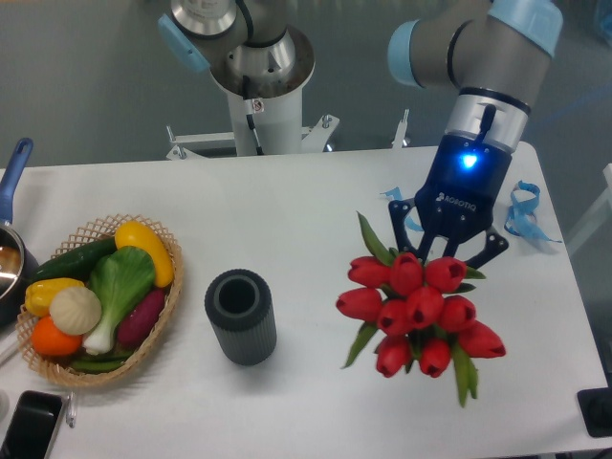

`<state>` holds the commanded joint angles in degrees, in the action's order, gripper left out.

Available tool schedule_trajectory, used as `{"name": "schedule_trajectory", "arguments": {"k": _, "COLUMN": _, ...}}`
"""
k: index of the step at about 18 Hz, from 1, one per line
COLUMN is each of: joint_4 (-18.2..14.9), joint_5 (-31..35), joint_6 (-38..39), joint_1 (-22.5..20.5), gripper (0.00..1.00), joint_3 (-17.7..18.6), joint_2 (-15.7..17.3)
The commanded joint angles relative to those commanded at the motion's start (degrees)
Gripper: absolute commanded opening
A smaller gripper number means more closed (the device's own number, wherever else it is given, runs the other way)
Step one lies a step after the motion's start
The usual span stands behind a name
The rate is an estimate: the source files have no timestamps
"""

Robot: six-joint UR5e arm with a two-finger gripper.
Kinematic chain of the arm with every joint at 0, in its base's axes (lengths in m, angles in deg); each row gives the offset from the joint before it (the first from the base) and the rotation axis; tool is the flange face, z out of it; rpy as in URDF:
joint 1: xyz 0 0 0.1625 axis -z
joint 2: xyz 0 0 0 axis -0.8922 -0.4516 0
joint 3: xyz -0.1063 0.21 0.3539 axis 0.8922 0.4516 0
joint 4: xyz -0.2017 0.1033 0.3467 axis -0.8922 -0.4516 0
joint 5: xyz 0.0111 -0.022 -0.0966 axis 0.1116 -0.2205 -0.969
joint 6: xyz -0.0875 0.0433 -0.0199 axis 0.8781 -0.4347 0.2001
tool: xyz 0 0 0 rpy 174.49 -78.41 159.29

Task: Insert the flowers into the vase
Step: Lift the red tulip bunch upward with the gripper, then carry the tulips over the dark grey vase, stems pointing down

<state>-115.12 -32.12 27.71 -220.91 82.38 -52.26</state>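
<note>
1. Gripper (442, 256): jaws closed on the flowers (414, 311), blooms hanging toward the near edge.
2. Vase (241, 316): upright, empty, well left of the bunch.
3. Advice: centre the stems over the rim before lowering; the bunch looks wider than the mouth.

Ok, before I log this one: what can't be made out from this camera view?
- Stems of the flowers: hidden behind the blooms, so the grip of the gripper can't be confirmed.
- Inside of the vase: too dark to see the bottom.
- Pot and phone: cut off by the left and bottom edges.
</note>
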Motion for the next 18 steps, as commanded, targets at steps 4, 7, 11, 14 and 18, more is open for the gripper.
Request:
{"name": "schedule_trajectory", "arguments": {"k": 4, "joint_4": 0.0, "joint_5": -12.76, "joint_6": -1.83, "joint_1": 0.0, "gripper": 0.2, "joint_3": 2.89, "joint_2": 0.08}}
{"name": "schedule_trajectory", "arguments": {"k": 7, "joint_4": 0.0, "joint_5": -22.0, "joint_6": -7.36, "joint_1": 0.09, "gripper": 0.2, "joint_3": 8.25, "joint_2": 0.52}}
{"name": "schedule_trajectory", "arguments": {"k": 11, "joint_4": 0.0, "joint_5": -27.72, "joint_6": -12.48, "joint_1": 0.44, "gripper": 0.2, "joint_3": 12.38, "joint_2": 2.36}}
{"name": "schedule_trajectory", "arguments": {"k": 14, "joint_4": 0.0, "joint_5": -28.17, "joint_6": -12.66, "joint_1": 1.66, "gripper": 0.2, "joint_3": 13.53, "joint_2": 3.42}}
{"name": "schedule_trajectory", "arguments": {"k": 18, "joint_4": 0.0, "joint_5": -28.17, "joint_6": -16.59, "joint_1": 4.38, "gripper": 0.2, "joint_3": 14.85, "joint_2": 3.6}}
